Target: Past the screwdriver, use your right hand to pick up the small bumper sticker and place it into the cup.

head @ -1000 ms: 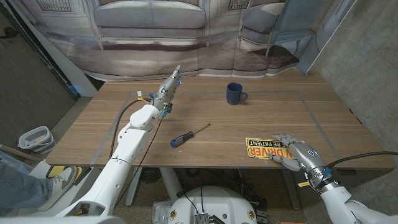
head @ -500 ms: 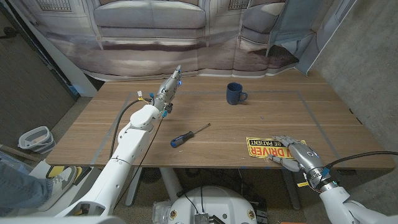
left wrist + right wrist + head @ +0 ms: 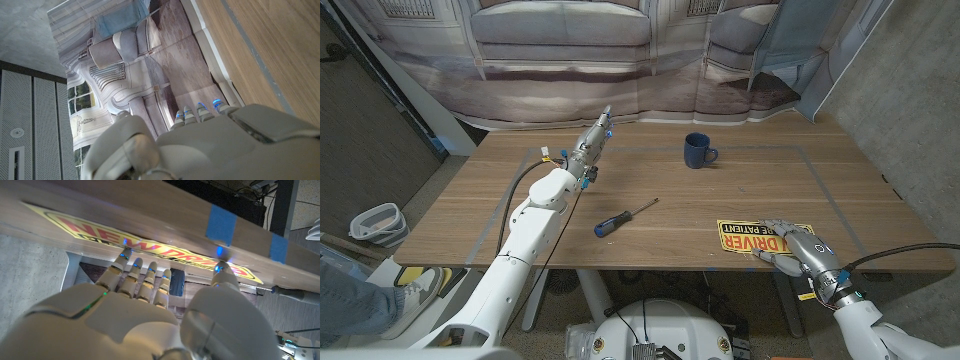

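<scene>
The yellow bumper sticker (image 3: 745,236) with red letters lies flat at the table's front right; the same sticker (image 3: 100,232) shows in the right wrist view. My right hand (image 3: 802,250) is on its right end, fingers spread, and the fingertips (image 3: 123,256) and thumb touch the sticker's face without gripping it. A blue cup (image 3: 697,151) stands upright at the far middle. The blue-handled screwdriver (image 3: 623,217) lies left of the sticker. Left of the cup my left hand (image 3: 592,139) stands with fingers straight and holds nothing; its back (image 3: 200,145) shows in the left wrist view.
The table's front edge (image 3: 720,268) runs just below the sticker and my right hand. Blue tape strips (image 3: 220,225) mark the tabletop. A printed backdrop (image 3: 620,60) hangs behind the table. A grey bin (image 3: 375,225) stands on the floor to the left.
My right hand has slid slightly toward the table's front right edge, and the sticker has shifted a little with it. The left arm has not moved.
</scene>
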`<act>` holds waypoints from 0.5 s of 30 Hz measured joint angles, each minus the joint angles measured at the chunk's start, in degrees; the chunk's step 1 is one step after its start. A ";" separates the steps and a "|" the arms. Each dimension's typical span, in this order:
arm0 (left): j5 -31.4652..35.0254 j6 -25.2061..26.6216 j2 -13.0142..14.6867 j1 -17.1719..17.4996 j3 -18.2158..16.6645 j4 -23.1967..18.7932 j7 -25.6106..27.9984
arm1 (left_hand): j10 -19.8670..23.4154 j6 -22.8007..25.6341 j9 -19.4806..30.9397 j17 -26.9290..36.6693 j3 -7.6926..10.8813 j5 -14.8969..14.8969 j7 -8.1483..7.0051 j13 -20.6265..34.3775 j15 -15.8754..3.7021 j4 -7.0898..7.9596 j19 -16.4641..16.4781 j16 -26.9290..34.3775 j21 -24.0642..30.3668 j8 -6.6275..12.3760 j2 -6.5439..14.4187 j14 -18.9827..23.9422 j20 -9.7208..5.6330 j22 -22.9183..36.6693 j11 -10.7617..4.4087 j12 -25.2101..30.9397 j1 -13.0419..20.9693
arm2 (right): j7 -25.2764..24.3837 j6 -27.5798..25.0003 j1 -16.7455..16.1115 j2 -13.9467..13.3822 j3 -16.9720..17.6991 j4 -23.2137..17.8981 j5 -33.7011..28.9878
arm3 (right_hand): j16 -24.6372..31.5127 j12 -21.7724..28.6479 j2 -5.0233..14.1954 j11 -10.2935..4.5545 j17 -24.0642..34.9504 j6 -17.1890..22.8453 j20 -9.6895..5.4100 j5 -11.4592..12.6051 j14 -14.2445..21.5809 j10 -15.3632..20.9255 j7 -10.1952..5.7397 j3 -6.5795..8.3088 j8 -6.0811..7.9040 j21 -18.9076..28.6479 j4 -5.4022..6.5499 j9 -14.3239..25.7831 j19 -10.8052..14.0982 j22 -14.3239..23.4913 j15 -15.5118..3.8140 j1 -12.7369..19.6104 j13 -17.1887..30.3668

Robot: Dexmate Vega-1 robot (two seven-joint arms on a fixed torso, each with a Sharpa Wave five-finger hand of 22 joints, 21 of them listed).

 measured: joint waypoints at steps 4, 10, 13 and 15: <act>-0.10 -0.20 -0.03 -0.01 0.01 0.21 -0.08 | 0.00 0.00 0.00 0.00 0.00 0.00 0.00 0.00 0.00 0.00 0.00 0.00 0.00 0.00 0.00 0.00 0.00 0.00 0.00 0.00 0.00 | -0.09 -0.15 0.13 -0.21 -0.40 0.11 0.22 | 0.63 0.68 0.32 -1.08 0.28 2.25 -0.30 0.00 2.22 1.54 -0.82 0.23 0.63 0.33 0.24 0.00 0.30 0.00 0.00 0.90 0.00; -0.22 -0.42 -0.10 -0.01 0.00 0.54 -0.10 | 0.00 0.00 0.00 0.00 0.00 0.00 0.00 0.00 0.00 0.00 0.00 0.00 0.00 0.00 0.00 0.00 0.00 0.00 0.00 0.00 0.00 | -0.15 -0.47 0.52 -0.51 -1.08 0.21 0.57 | 1.43 1.34 0.75 -1.61 0.53 4.31 -0.70 0.01 5.45 3.26 -1.31 0.47 1.06 1.67 0.47 -0.01 0.71 0.01 -0.20 1.98 -0.01; -0.27 -0.52 -0.11 0.01 -0.05 0.63 -0.13 | 0.00 0.00 0.00 0.00 0.00 0.00 0.00 0.00 0.00 0.00 0.00 0.00 0.00 0.00 0.00 0.00 0.00 0.00 0.00 0.00 0.00 | -0.12 -0.66 0.82 -0.63 -1.45 0.26 0.70 | 1.43 1.41 1.05 -1.72 0.53 4.72 -1.29 0.01 5.89 3.99 -1.18 0.47 1.06 2.27 0.47 0.02 1.29 0.42 -0.23 2.28 -0.02; -0.31 -0.61 -0.12 0.05 -0.08 0.70 -0.13 | 0.00 0.00 0.00 0.00 0.00 0.00 0.00 0.00 0.00 0.00 0.00 0.00 0.00 0.00 0.00 0.00 0.00 0.00 0.00 0.00 0.00 | -0.05 -0.79 1.06 -0.71 -1.69 0.31 0.78 | 1.65 1.78 1.43 -2.00 0.60 4.94 -2.96 0.00 6.83 4.52 -1.31 0.83 1.05 2.32 0.20 0.03 2.97 0.98 -0.32 3.10 -0.02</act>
